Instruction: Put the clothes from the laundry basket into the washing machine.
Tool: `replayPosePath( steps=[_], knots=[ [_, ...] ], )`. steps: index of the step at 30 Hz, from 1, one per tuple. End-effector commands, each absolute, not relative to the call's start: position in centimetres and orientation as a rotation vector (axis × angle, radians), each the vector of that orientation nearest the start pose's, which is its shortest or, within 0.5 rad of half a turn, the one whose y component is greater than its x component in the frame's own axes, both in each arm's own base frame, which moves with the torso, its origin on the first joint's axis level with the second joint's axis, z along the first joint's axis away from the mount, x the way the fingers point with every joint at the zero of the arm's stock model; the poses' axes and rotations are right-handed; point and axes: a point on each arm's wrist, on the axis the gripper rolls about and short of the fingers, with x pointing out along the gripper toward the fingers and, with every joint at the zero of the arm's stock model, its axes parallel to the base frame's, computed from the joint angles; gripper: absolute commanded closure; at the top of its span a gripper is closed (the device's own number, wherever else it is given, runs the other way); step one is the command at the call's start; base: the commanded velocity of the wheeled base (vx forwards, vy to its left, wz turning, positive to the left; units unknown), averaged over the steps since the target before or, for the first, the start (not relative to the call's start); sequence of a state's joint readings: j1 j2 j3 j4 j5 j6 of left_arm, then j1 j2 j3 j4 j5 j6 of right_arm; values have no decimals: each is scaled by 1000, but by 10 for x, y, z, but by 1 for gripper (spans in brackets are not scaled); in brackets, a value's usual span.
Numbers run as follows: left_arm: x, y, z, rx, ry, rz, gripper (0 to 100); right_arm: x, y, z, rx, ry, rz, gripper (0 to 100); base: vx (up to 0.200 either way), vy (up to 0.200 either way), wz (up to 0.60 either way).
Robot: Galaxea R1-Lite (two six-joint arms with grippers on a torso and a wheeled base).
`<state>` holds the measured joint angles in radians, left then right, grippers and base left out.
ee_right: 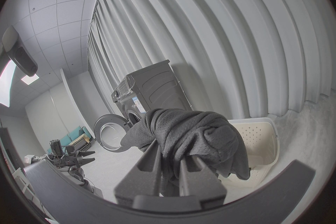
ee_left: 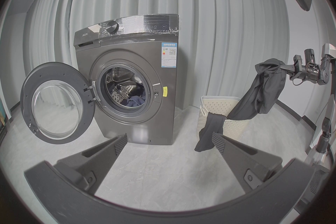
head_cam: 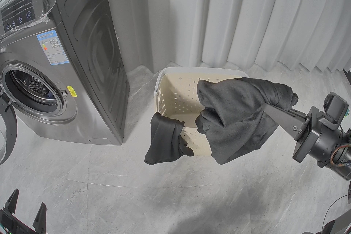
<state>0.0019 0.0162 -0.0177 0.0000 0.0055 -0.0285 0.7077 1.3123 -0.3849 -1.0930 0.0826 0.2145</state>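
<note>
Charcoal mesh cloth, the garment [head_cam: 234, 117], hangs bunched in mid-air over the laundry basket [head_cam: 175, 95], near the middle of the head view. The right gripper [ee_right: 170, 160] comes in from three o'clock and its fingers are pressed together on the top folds of the garment. From there the cloth sags in thick folds across the basket's open mouth. At about eight to nine o'clock from the hanging bunch, a dark flap [head_cam: 166, 139] lies draped over the basket's near rim and hangs down its outer wall. I cannot tell whether it is part of the held garment or a separate piece.

The basket is cream plastic with small star-shaped holes, and it stands upright on the pale marbled floor [head_cam: 146, 191].

At nine to ten o'clock stands the grey washing machine [head_cam: 91, 44], just beside the basket but not touching it. Its round door [ee_left: 56, 102] is swung wide open. In the left wrist view, some blue fabric [ee_left: 134, 100] lies in the bottom of the drum.

At seven o'clock, low and well apart from the basket, is the left gripper [ee_left: 168, 139]. Its fingers are spread and nothing is between them.

White pleated curtains [head_cam: 237, 8] fill the twelve o'clock side behind everything.
</note>
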Motion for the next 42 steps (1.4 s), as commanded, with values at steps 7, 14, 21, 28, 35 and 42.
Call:
replayPosePath(
  steps=[7,14,21,28,35,42],
  knots=[
    [-22,0,76,-28,5,6,0,142,128,215,265,-97,821,100,0,200,0],
    [-22,0,76,-28,4,8,0,143,130,213,263,-87,837,100,0,200,0],
    [-22,0,76,-28,4,8,0,143,134,212,268,-94,851,100,0,200,0],
    [-22,0,76,-28,5,6,0,144,135,210,263,-85,855,100,0,200,0],
    [-22,0,76,-28,5,6,0,144,136,210,265,-85,863,100,0,200,0],
    [-22,0,76,-28,5,6,0,144,136,211,268,-90,864,100,0,200,0]
  ],
)
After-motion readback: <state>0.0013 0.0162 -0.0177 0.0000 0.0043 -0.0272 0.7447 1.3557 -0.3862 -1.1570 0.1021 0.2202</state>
